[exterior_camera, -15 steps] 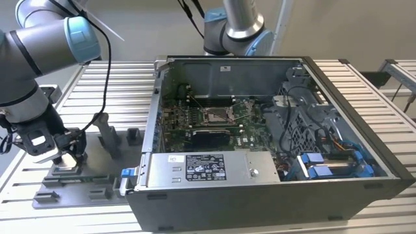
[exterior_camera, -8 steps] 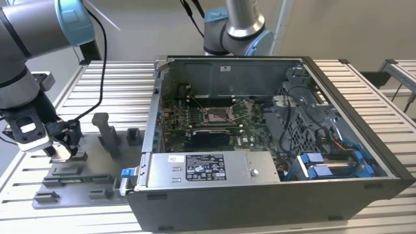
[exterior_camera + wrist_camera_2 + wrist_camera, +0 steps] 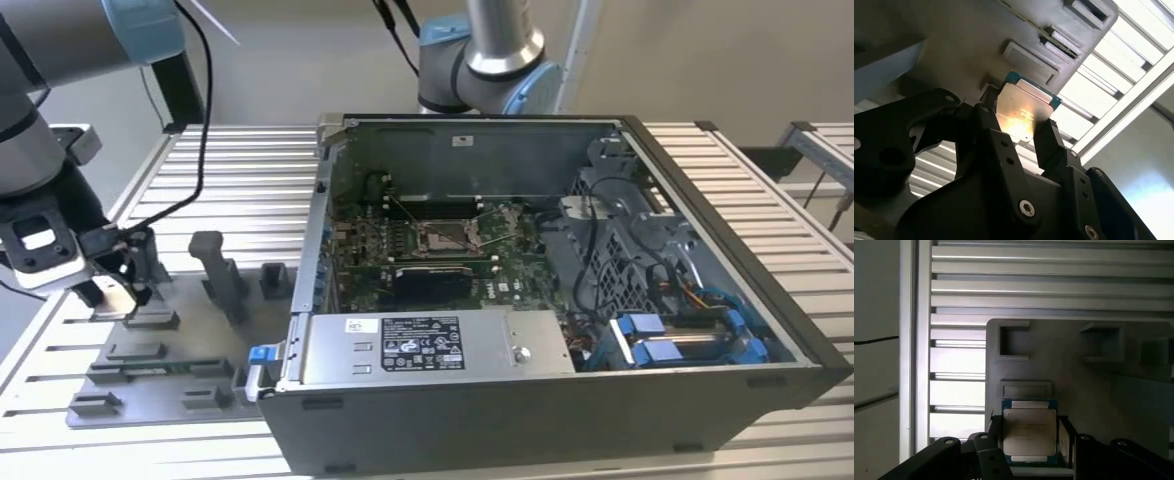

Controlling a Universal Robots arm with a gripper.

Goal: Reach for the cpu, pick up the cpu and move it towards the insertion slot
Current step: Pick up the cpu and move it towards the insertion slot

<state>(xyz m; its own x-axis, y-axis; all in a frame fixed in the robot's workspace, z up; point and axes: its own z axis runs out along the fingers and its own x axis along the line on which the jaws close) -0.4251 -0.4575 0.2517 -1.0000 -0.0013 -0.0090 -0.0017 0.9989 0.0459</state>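
Between the tool (image 3: 118, 292) and the insertion slot (image 3: 447, 236) stand an upright grey fixture post (image 3: 211, 262) and the computer case's side wall (image 3: 324, 200); the case top is open above the slot.

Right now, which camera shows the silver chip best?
The first wrist view: the cpu faces it squarely, held between the fingers. The second wrist view shows it tilted, glaring. Exterior view: too small to tell.

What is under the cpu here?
The grey fixture plate lies below the cpu, which is held by the gripper. The patch directly beneath is hidden by the cpu itself, so whether it touches the plate cannot be told.
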